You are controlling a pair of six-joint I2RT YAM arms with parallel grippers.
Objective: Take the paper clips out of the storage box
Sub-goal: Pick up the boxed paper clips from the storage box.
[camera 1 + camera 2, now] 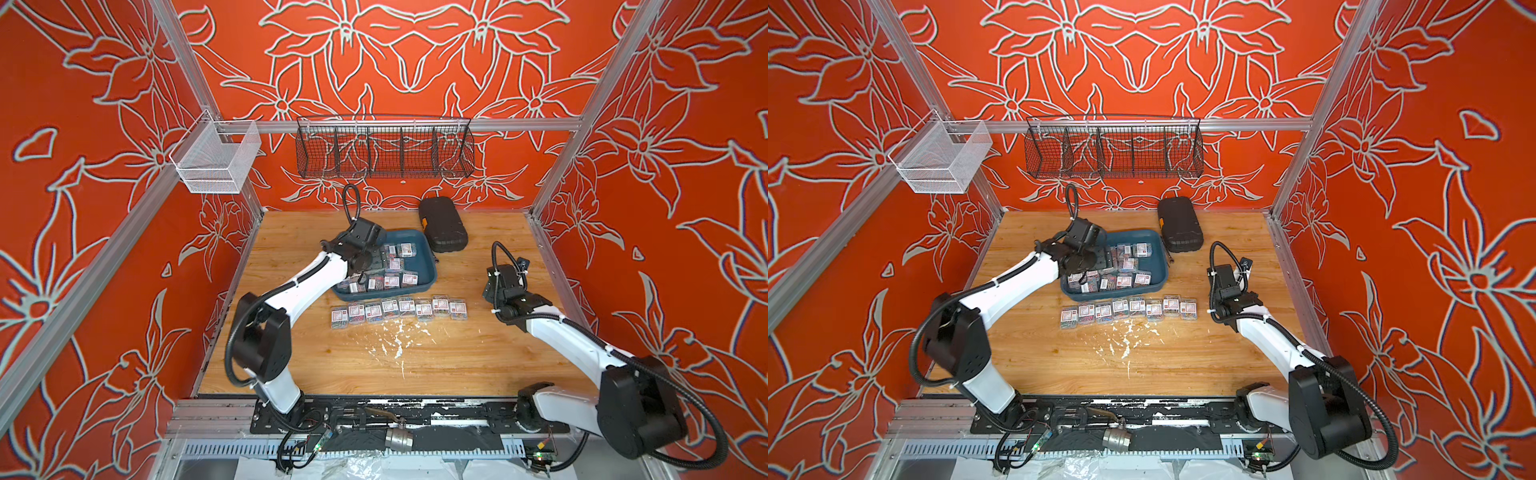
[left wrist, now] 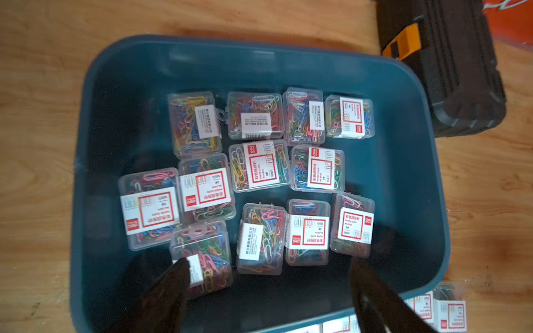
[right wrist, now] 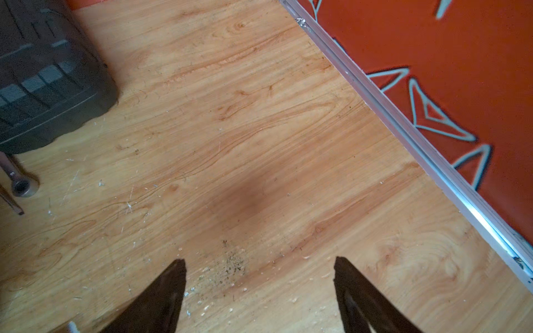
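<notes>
Left wall: a white mesh basket [image 1: 212, 160] hangs on the frame rail, above the wooden table [image 1: 478, 353].

Left arm: it reaches over the blue tray [image 2: 124, 121] from the near left. The left gripper [image 2: 268, 261] hangs above the tray's left part, pointing down. Its fingers [image 2: 178, 276] stand wide apart and clamp nothing. In the left wrist view one fingertip overlaps the label of the nearest box. Whether it touches that box cannot be told.

Tray: it sits flat on the table, left of centre and toward the back. Twelve boxes of paper clips [image 2: 259, 167] can be counted inside it. They lie in loose rows, some with the red label up and some turned over, and several touch.

In front of the tray: a row of eight boxes [image 1: 399, 309] lies on the table side by side, outside the tray and near its front wall. White flecks [image 1: 395, 340] mark the wood closer to the front.

Back wall, centre: a black wire basket [image 1: 384, 151] hangs on the rail.

Right of the tray: a black case [image 1: 442, 226] with an orange latch [image 2: 402, 43] lies near the tray's far right corner. A small metal tool [image 3: 20, 186] lies beside the case.

Right arm: the right gripper [image 3: 258, 261] hovers over bare wood near the table's right edge, well apart from the tray and the row. Its fingers are wide apart and hold nothing.
</notes>
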